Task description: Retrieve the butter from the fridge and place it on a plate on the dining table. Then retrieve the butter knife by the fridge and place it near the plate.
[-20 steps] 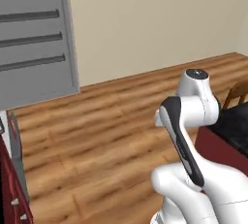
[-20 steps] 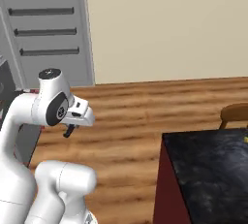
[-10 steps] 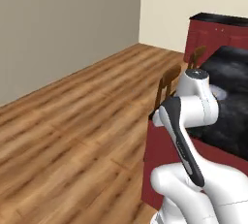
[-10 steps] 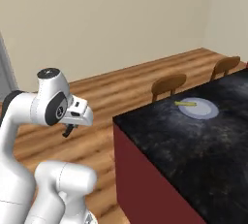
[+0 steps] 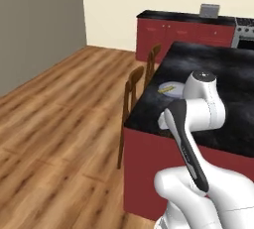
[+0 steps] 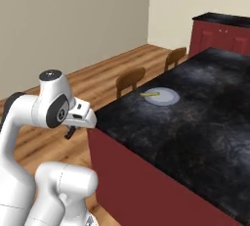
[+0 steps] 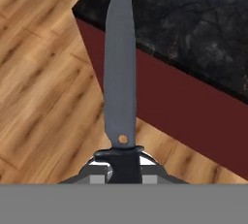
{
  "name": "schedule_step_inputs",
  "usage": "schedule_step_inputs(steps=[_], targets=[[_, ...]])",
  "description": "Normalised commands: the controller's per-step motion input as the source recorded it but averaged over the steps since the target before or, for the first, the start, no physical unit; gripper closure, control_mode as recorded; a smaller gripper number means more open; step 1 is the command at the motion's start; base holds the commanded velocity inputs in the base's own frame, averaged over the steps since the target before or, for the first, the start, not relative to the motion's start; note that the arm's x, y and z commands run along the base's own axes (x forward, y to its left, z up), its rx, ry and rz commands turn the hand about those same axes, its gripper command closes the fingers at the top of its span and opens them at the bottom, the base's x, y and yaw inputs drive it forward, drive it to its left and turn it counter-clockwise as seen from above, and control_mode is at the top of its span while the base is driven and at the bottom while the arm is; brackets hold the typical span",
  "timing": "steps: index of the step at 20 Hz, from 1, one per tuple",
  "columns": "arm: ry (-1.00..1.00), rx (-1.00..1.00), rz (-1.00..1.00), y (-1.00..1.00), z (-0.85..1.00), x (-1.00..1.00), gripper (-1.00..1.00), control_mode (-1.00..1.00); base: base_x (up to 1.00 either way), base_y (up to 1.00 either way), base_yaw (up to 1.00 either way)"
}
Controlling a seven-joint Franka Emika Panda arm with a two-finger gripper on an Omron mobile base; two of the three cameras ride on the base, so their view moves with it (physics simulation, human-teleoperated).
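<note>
My gripper [image 7: 124, 167] is shut on the dark handle of the butter knife [image 7: 120, 72], and its grey blade points straight away from the hand. Below the blade lie the wood floor and a corner of the dining table [image 7: 193, 19]. The gripper [image 6: 71, 132] hangs just off the table's near-left corner [image 6: 205, 122]. The plate [image 6: 163, 97] lies near the table's left edge with the yellow butter [image 6: 150, 93] on its rim. From the left base view the plate [image 5: 171, 89] and the butter [image 5: 164, 88] sit just beyond my arm. The fridge is out of view.
Two wooden chairs [image 5: 133, 91] [image 5: 153, 57] stand along the table's left side, also the chairs [image 6: 131, 79] [image 6: 175, 56]. Black wall counters with red cabinets [image 5: 188, 29] run along the far wall. Open wood floor [image 5: 54, 124] lies to the left.
The base has turned, so the whole picture has swung. The fridge has left view, and the table with the plate now lies ahead. The knife stays in my gripper.
</note>
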Motion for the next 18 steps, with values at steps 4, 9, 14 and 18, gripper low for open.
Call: schedule_step_inputs(steps=[4, 9, 14, 18], targets=[[0.00, 0.00, 0.00, 0.00, 0.00, 0.00, 1.00, 1.00, 0.64, 0.19, -0.23], [0.00, 0.00, 0.00, 0.00, 0.00, 0.00, 1.00, 1.00, 0.68, 0.30, -0.40], [0.00, 0.00, 0.00, 0.00, 0.00, 0.00, 1.00, 1.00, 0.29, 0.62, -0.61], [0.00, 0.00, 0.00, 0.00, 0.00, 0.00, 1.00, 1.00, 0.22, 0.41, -0.56]])
